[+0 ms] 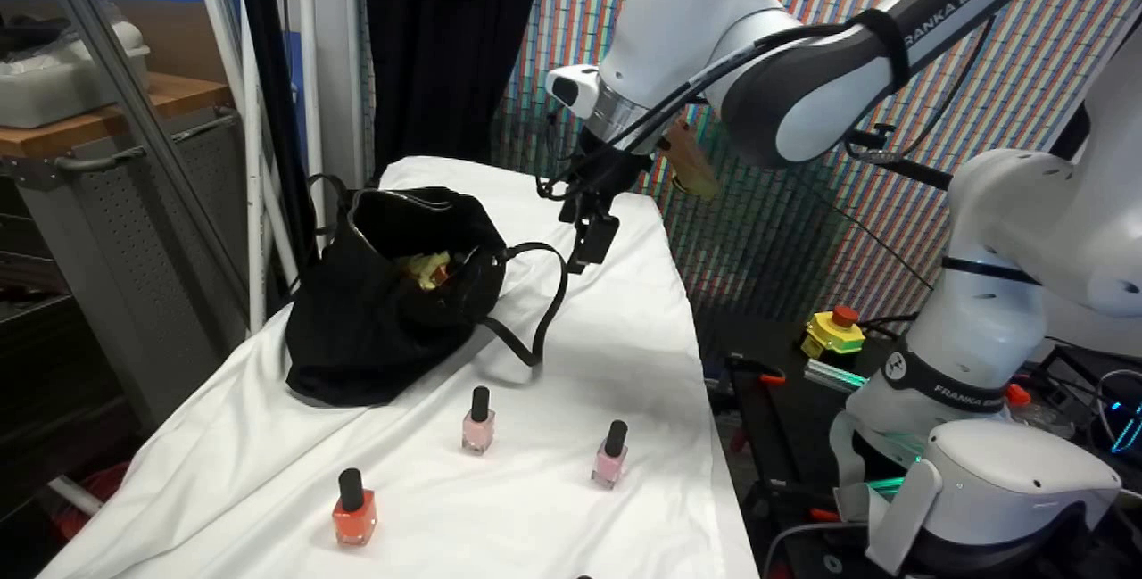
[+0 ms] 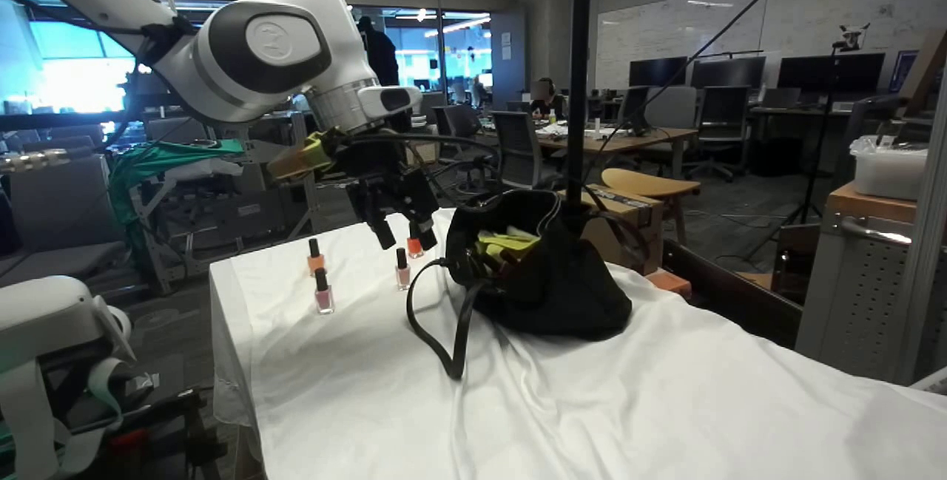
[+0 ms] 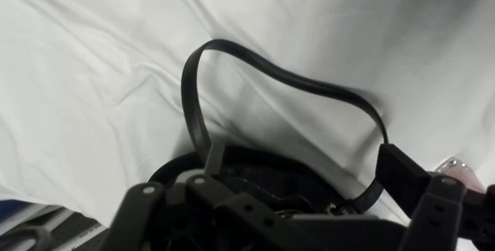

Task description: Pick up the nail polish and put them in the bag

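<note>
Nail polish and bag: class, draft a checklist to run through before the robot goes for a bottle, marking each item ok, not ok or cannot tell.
1. Tool open and holding nothing: ok.
2. Bag open: ok, its mouth gapes in both exterior views.
3. Nail polish upright: ok, the four bottles seen in an exterior view stand on the white cloth.
4. Tool lined up with a bottle: not ok, the wrist view shows the bag's handle ahead and a pink bottle only partly, off to the side.
5. Tool clear of that handle: cannot tell, they overlap in the wrist view but contact does not show.
</note>
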Controlling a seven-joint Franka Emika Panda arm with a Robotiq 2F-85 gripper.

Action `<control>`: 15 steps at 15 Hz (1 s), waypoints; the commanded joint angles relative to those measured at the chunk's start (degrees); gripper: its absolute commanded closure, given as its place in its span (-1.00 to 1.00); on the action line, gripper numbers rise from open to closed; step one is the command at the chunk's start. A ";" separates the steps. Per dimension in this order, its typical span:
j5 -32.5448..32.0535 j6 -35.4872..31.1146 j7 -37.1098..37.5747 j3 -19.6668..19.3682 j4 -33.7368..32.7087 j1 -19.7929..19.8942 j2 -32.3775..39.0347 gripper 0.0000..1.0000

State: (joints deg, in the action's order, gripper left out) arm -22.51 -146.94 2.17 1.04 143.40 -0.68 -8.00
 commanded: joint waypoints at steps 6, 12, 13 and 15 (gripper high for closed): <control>11.08 3.19 0.89 3.20 7.93 -2.98 -4.97 -1.00; 23.97 4.75 -5.14 3.18 8.50 -6.73 -4.30 -1.00; 25.49 5.39 -5.82 3.42 8.44 -7.33 -4.36 -1.00; 27.40 5.46 -5.71 4.22 8.54 -8.48 -4.13 -1.00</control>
State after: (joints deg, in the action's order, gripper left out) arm 1.35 -142.63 -2.07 4.38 151.46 -7.57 -10.76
